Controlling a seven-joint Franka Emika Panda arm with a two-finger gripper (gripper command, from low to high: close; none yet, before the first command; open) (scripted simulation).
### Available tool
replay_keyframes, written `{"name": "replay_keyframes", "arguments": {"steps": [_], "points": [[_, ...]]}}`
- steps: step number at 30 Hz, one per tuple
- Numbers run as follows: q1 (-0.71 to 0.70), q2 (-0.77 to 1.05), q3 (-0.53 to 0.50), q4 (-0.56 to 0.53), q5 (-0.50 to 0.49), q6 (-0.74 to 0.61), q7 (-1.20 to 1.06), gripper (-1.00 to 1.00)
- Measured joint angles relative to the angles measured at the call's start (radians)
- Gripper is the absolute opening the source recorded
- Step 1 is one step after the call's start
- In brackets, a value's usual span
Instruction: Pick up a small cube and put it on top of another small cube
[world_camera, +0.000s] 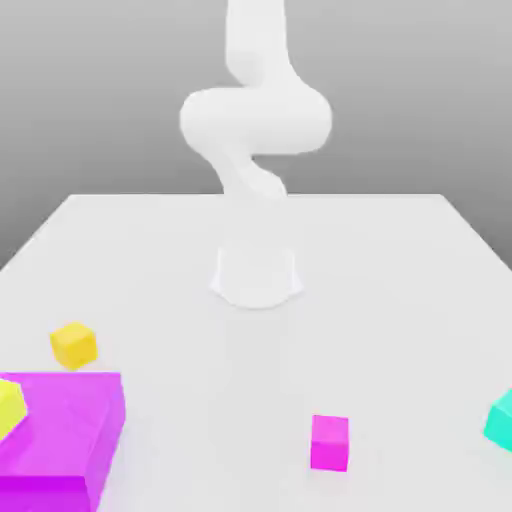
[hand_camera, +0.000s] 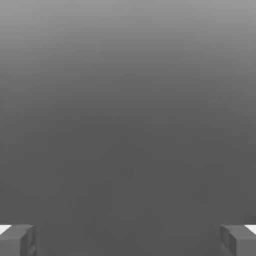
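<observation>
Resting on a pale white surface (world_camera: 400, 300) are several coloured blocks, seen in the exterior view. Small plain cyan cube (world_camera: 501, 420): at the exterior view's right edge, near the front, partly cut by the frame, sitting alone on the surface. Small plain yellow cube (world_camera: 74, 344): on the exterior view's left, standing free on the surface just behind the large magenta block (world_camera: 65, 440). That block fills the front left corner; a second yellow piece (world_camera: 10, 405) lies on its top face at the frame's edge, only partly seen. Small magenta cube (world_camera: 330, 442): front centre, between the big block and the cyan cube, well apart from both. No container among these; nothing is stacked on either task cube.

White robot arm (world_camera: 255, 130) rises from its round base (world_camera: 257, 276) at mid-surface, curving upward out of the frame.

Hand (hand_camera: 128, 240), in the hand view: two grey fingertips (hand_camera: 17, 240) stand at opposite sides, spread wide, with nothing between them but plain grey background. Nothing held.
</observation>
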Motion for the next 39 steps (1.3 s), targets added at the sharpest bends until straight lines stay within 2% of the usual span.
{"name": "replay_keyframes", "arguments": {"steps": [11,18,29,33,34,39], "points": [[0.033,0.402,0.212,-0.012,-0.120,0.114,0.111,0.00],[0.101,0.659,0.309,-0.019,-0.217,0.183,0.196,0.00],[0.264,1.042,0.374,-0.031,-0.290,0.308,0.273,0.00],[0.341,1.187,0.295,-0.002,-0.378,0.407,0.339,0.00],[0.355,1.211,0.277,0.003,-0.394,0.424,0.351,-1.00],[0.355,1.211,0.277,0.003,-0.394,0.426,0.351,-1.00]]}}
